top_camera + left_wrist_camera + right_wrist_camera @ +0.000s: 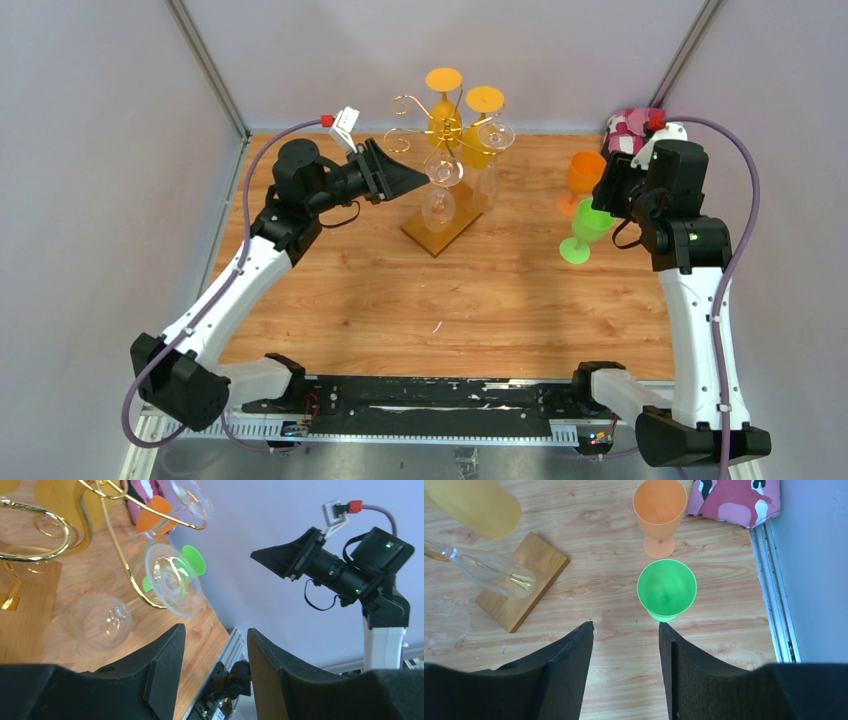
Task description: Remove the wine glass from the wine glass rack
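I find no lettering, label, brand, number or sign that I can read on anything in these views; any markings are too small to tell.

Left tool (215, 630) and right tool (626, 625), jaws apart, both empty.

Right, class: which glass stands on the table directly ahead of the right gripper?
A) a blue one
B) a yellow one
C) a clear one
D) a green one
D: in the right wrist view the green glass stands upright just beyond the open right gripper, with the orange glass farther on.
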Motion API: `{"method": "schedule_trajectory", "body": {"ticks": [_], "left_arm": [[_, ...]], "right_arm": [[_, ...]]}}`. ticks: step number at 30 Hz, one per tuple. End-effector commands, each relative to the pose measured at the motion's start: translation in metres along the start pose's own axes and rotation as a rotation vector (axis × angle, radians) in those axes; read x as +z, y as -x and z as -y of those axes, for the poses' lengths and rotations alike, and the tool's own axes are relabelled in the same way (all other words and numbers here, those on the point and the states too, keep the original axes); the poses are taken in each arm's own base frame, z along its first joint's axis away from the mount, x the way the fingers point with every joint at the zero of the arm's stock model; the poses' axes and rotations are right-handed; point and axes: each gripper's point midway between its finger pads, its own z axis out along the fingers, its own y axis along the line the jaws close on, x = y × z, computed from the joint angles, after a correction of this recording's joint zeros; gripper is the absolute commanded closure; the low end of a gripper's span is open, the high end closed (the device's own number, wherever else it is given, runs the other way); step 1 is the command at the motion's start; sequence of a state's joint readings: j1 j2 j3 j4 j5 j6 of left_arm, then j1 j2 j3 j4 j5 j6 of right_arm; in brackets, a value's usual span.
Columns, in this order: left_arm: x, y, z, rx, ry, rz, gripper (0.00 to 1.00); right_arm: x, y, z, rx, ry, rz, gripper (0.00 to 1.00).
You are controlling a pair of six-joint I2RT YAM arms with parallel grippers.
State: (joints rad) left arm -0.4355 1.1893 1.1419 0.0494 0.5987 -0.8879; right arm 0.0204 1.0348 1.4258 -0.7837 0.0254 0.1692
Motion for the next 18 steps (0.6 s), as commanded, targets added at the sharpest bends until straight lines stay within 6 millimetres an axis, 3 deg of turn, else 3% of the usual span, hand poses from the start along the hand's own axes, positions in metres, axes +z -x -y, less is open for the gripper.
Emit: {"method": "schedule_trajectory", "body": {"ticks": [1, 5, 18], "left_arm": [[0.012, -0.007, -0.014, -0.022, 0.018, -0.02, 0.47], [0.022, -0.011, -0.028, -0.046, 0.046, -0.044, 0.5], [0.028, -0.006, -0.017, -0.034, 0.032, -0.039, 0.55]], "right_arm": [[-0.003, 0.003, 0.001, 0.013, 0.004, 0.024, 0.44], [-0.003, 0.003, 0.001, 0.011, 0.003, 0.027, 0.44], [-0.002, 0.003, 0.001, 0.012, 0.005, 0.035, 0.44]]}}
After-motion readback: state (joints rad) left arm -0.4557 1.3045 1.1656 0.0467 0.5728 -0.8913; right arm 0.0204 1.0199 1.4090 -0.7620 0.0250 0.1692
